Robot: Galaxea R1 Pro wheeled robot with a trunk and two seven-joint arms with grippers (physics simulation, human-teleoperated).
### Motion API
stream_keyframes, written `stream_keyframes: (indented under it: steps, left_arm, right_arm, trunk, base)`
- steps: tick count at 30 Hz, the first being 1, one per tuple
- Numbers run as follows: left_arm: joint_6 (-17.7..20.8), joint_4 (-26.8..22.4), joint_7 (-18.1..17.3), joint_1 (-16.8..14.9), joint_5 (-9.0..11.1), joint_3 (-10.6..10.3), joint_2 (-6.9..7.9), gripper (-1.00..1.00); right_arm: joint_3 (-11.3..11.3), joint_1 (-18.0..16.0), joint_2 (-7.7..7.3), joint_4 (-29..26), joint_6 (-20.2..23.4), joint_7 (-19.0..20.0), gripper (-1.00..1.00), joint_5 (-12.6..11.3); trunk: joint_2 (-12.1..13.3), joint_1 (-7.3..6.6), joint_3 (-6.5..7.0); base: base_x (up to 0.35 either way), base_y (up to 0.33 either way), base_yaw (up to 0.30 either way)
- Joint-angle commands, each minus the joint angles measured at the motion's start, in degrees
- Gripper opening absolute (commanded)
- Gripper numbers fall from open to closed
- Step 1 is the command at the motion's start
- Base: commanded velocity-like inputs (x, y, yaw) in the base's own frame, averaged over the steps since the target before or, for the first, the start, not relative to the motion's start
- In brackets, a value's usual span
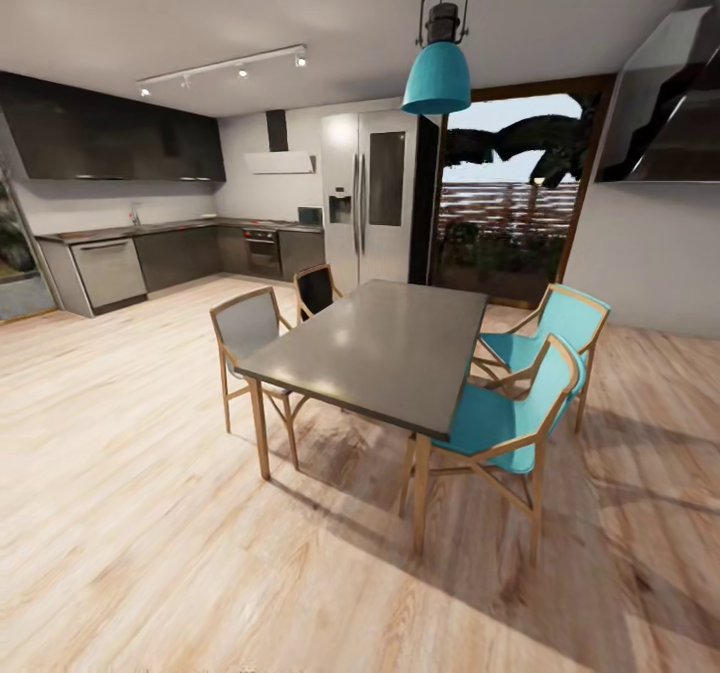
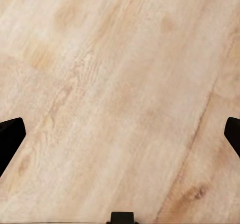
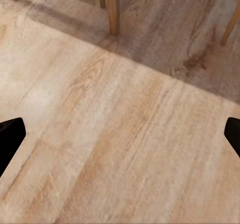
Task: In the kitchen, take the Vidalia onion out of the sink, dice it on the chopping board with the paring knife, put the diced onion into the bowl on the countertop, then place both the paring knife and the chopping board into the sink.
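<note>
The kitchen (image 1: 170,243) lies at the far left of the head view, with glossy black upper cabinets (image 1: 110,138) over a grey countertop (image 1: 150,228) and dark lower fronts. A small tap (image 1: 135,217) stands on that counter; the sink itself is too far to make out. The onion, chopping board, paring knife and bowl are too small or hidden at this distance. My left gripper (image 2: 120,134) hangs open over bare wood floor, its dark fingertips (image 2: 10,139) wide apart. My right gripper (image 3: 120,139) is also open above the floor, near a wooden leg (image 3: 112,9).
A grey dining table (image 1: 380,348) with grey chair (image 1: 250,338), black chair (image 1: 316,291) and two teal chairs (image 1: 510,418) stands ahead. A teal pendant lamp (image 1: 437,73) hangs above. A steel fridge (image 1: 370,198) and glass door (image 1: 510,203) are behind. Open wood floor (image 1: 120,433) runs left toward the kitchen.
</note>
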Motion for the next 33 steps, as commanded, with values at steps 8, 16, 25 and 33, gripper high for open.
stream_keyframes:
  steps: [8, 16, 25, 33]
  left_arm:
    - [-0.09, -0.04, 0.02, 0.01, 0.03, 0.05, -0.08, 1.00]
    - [-0.09, -0.05, 0.02, 0.01, 0.03, 0.09, -0.06, 1.00]
    - [-0.09, -0.05, 0.02, 0.01, 0.03, 0.07, -0.02, 1.00]
    - [-0.09, -0.05, 0.02, 0.01, 0.03, 0.12, 0.10, 1.00]
  right_arm:
    - [-0.08, 0.00, -0.01, 1.01, -0.16, -0.03, 1.00, 0.03]
    - [-0.15, 0.00, 0.00, 1.58, -1.10, -0.03, 1.00, 0.05]
    - [-0.13, 0.00, -0.01, 1.61, -1.31, -0.03, 1.00, 0.04]
    - [-0.15, 0.00, 0.07, 1.63, -1.31, -0.03, 1.00, 0.03]
  trunk:
    - [-0.03, 0.00, -0.04]
    - [-0.03, 0.00, -0.04]
    - [-0.03, 0.00, -0.04]
    - [-0.03, 0.00, -0.04]
  base:
    - [0.000, 0.000, 0.273]
    - [0.091, 0.107, 0.274]
    - [0.203, 0.215, 0.274]
    - [0.185, 0.242, 0.274]
